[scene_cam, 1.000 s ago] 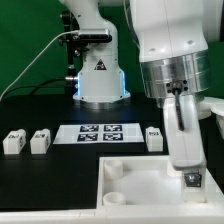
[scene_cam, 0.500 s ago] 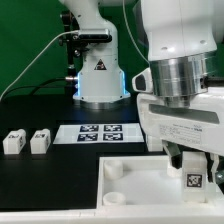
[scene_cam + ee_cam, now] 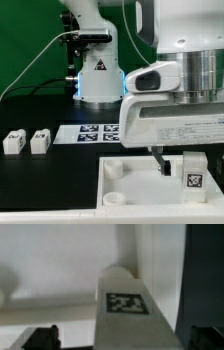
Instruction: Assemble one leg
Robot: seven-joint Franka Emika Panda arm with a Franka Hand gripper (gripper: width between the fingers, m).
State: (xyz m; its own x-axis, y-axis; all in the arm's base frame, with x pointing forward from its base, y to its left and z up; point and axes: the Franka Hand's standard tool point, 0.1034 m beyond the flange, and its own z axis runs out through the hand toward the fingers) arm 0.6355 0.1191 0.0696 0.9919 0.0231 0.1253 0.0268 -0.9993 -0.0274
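Note:
A white leg (image 3: 192,178) with a black-and-white tag stands upright at the near right part of the large white tray (image 3: 130,190). My gripper (image 3: 188,172) straddles it from above. In the wrist view the leg (image 3: 125,308) fills the middle, and the dark fingertips (image 3: 42,337) stand apart from it with a gap on each side, so my gripper (image 3: 123,339) is open. Two more legs (image 3: 13,143) (image 3: 40,142) stand on the black table at the exterior view's left.
The marker board (image 3: 92,133) lies behind the tray. The robot's base (image 3: 97,75) stands at the back, with cables and a green backdrop behind it. My large hand hides the table at the exterior view's right. A round socket (image 3: 113,170) shows in the tray's far left corner.
My hand has turned about its axis over the leg, now filling the exterior view's right. It now hides the leg that stood beside the marker board. The tagged leg stays in place.

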